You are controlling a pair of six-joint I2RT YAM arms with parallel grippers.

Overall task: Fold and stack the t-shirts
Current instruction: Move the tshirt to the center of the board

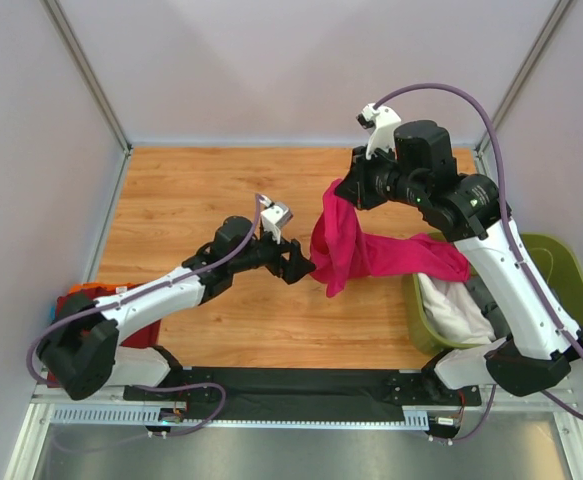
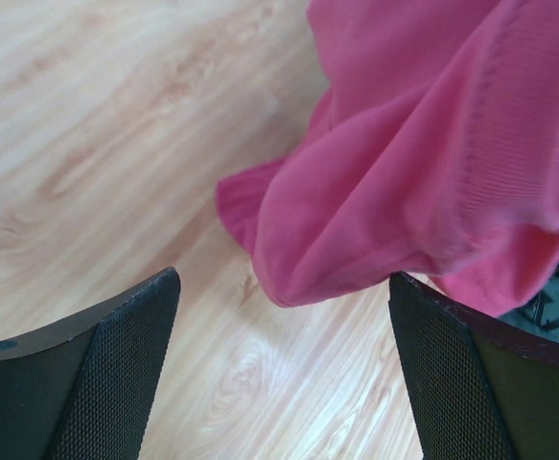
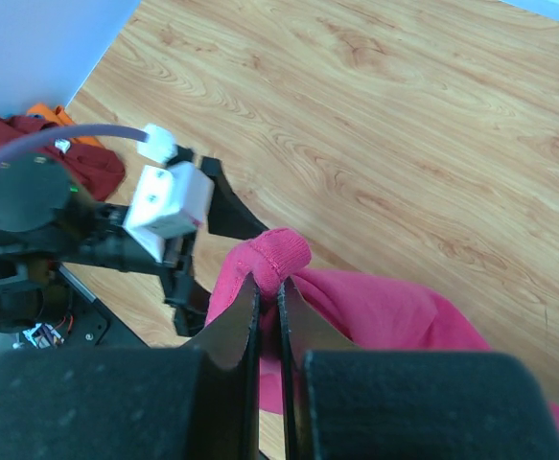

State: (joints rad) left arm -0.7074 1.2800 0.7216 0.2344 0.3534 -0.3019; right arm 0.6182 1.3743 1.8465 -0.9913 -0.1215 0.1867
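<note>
Right end effector: jaws pressed together, pinching a bunched fold of the magenta t-shirt, raised above the tabletop. The shirt hangs from that grip; its other end trails right toward the olive-green bin. White cloth lies inside the bin.

Left end effector: fingers spread wide, gripping nothing. It sits just beside the hanging lower edge of the magenta shirt, which in the left wrist view droops ahead of the gap; can't tell if cloth touches the pads.

Dark red t-shirt lies crumpled at the tabletop's near-left corner by the left arm's base, well apart from the magenta one, with orange cloth touching it.
</note>
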